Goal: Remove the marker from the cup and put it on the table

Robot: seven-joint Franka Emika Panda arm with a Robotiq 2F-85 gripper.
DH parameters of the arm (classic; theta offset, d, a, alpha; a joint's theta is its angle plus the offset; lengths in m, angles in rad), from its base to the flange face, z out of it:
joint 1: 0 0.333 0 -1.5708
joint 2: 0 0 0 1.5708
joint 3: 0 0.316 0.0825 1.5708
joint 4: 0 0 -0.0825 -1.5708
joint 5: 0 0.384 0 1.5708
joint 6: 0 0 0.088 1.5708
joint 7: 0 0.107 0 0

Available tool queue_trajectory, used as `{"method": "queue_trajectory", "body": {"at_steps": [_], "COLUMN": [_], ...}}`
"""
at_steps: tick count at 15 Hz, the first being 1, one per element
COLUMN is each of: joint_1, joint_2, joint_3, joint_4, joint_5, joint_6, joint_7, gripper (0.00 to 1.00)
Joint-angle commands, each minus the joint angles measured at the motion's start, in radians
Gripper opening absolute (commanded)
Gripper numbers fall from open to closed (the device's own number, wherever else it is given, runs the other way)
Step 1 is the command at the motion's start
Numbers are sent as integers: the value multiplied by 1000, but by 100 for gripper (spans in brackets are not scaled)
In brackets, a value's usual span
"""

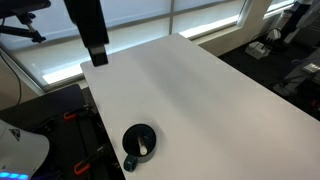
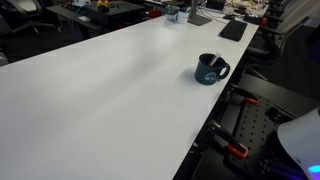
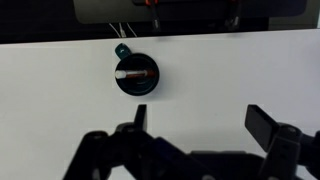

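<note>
The small dark teal cup stands near one edge of the white table, and shows in both exterior views. The pale marker lies inside it, across the opening. In the wrist view the cup is above and left of my gripper. The gripper is open and empty, well clear of the cup. In an exterior view the gripper hangs over the far table edge. The cup has a teal handle.
Black clamps with orange parts sit along the table edge near the cup. A black mat and small items lie at the far end. Office desks and chairs stand beyond the table.
</note>
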Motion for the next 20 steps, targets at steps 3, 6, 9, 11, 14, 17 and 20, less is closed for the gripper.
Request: {"method": "queue_trajectory", "body": {"at_steps": [3, 6, 9, 11, 14, 17, 20], "joint_1": [-24, -29, -33, -28, -20, -14, -21], "joint_2": [70, 80, 91, 93, 125, 146, 193], "joint_3": [-58, -58, -67, -58, -63, -77, -90], "joint_4": [-144, -148, -163, -164, -176, -193, -190], "joint_5": [-75, -64, -71, -85, -121, -170, -242], "joint_6": [157, 153, 166, 164, 181, 189, 219], "joint_7": [-130, -137, -161, -169, -232, -341, -426], "gripper": [100, 100, 100, 100, 100, 100, 100]}}
